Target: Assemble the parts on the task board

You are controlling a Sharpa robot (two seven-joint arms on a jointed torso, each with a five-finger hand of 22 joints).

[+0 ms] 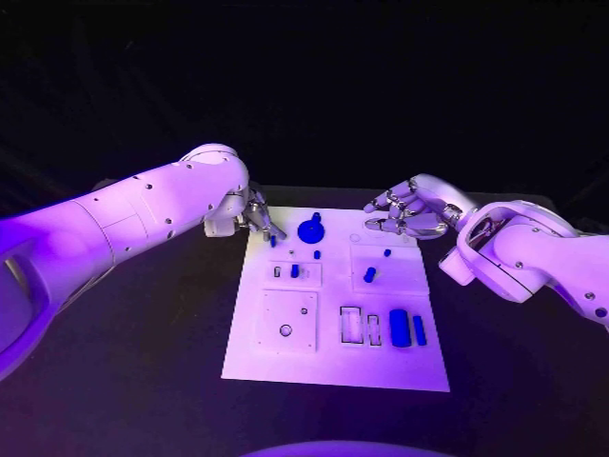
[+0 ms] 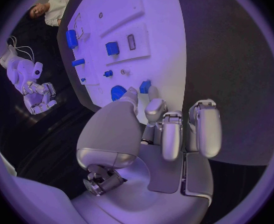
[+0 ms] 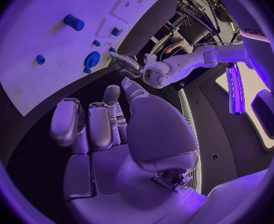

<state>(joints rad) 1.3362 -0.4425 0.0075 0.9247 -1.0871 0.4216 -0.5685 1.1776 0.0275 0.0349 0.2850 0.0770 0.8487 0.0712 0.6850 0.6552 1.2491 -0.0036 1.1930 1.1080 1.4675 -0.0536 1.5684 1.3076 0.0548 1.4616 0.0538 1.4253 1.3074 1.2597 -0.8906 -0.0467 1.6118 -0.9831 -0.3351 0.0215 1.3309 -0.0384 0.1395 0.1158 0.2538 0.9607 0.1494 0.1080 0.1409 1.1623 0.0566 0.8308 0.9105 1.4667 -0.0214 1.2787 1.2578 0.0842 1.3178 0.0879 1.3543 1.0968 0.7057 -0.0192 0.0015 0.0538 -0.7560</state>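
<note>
The white task board [image 1: 335, 362] lies in the middle of the table. A round blue knob [image 1: 311, 229] stands at its far end, and several small blue pegs [image 1: 370, 274] stand in its middle. A thick blue cylinder [image 1: 400, 327] and a thin blue bar [image 1: 419, 329] lie near its right edge. My left hand [image 1: 254, 215] hovers over the far left corner, and its thumb and finger are parted above a small blue part [image 2: 145, 87] beside the knob [image 2: 117, 92]. My right hand [image 1: 412, 209] hangs over the far right corner, holding nothing [image 3: 106, 129].
Square raised plates with slots and holes [image 1: 288, 320] take up the board's near left. The black table [image 1: 140, 381] runs wide on both sides of the board. My left arm [image 1: 127, 219] stretches over the table's left side.
</note>
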